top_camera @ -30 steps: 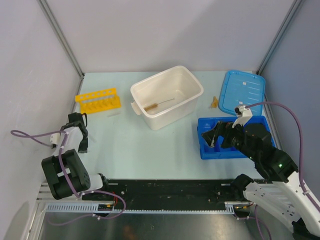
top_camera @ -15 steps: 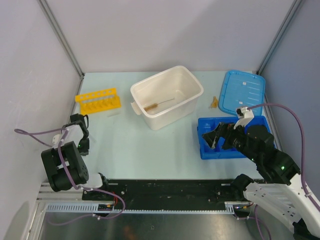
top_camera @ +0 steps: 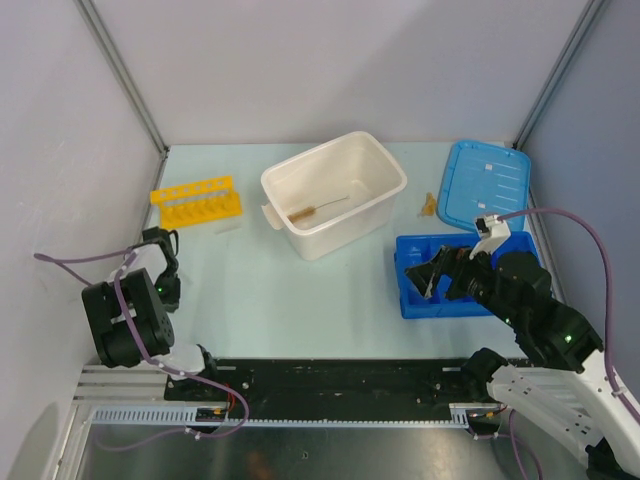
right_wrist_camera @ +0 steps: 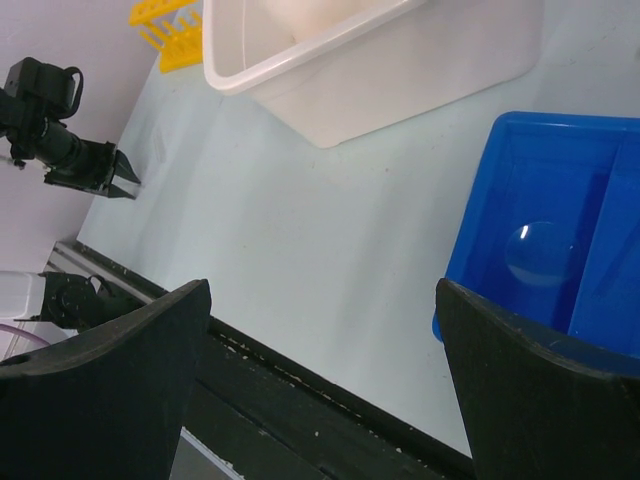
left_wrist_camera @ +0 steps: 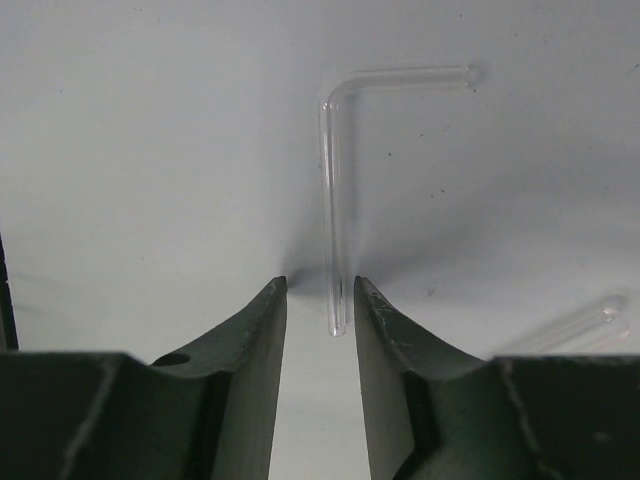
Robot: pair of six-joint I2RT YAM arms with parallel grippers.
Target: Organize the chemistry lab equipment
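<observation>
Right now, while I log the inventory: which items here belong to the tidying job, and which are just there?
Job: bent glass tube, wire brush, yellow rack, amber piece.
Other: white tub, blue lid, blue tray.

Beside my left gripper (left_wrist_camera: 320, 290) a second tube (left_wrist_camera: 590, 320) is a faint blur — its near end behind my finger. From my right wrist, tub (right_wrist_camera: 400, 80), rack (right_wrist_camera: 160, 25) and tray (right_wrist_camera: 480, 230) run off the edges — the amber piece (top_camera: 428, 206) is too small to read.
</observation>
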